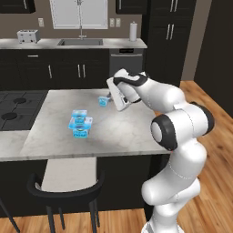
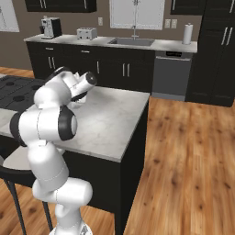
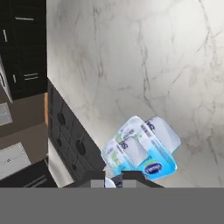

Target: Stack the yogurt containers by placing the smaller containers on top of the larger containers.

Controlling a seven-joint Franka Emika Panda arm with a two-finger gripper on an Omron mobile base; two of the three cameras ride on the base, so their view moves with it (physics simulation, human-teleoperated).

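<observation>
a white robot arm reaches over the marble island counter point(image 1: 118, 132) with the tiny yogurt cup point(image 1: 104, 101) at its gripper point(image 1: 110, 97); judging by the near-closed fingers and the cup sitting right at the tips, the claw appears clamped on the tiny cup, though the contact itself is too small to confirm in the left base view. the stack point(image 1: 80, 123), a medium cup point(image 1: 79, 115) sitting on the large cup point(image 1: 80, 129), stands on the counter nearer the front edge than the gripper and toward the black cooktop point(image 1: 13, 109). in the hand view the stack point(image 3: 142, 151) lies low in the frame, just above the finger tips, with the cooktop close beside it.

the step in hand looks like carrying the tiny cup over to crown the stack. done well, that calls for bringing the cup level and centred above the medium cup's rim, lowering straight down until it seats, and only then parting the fingers; an off-centre or tilted release could tip the top cup or nudge the stack along the smooth marble.

the arm is folded high at the elbow, forearm stretched forward over the counter, the wrist angled down and toward the cooktop side, with the hand hanging above the marble beyond the stack.
</observation>
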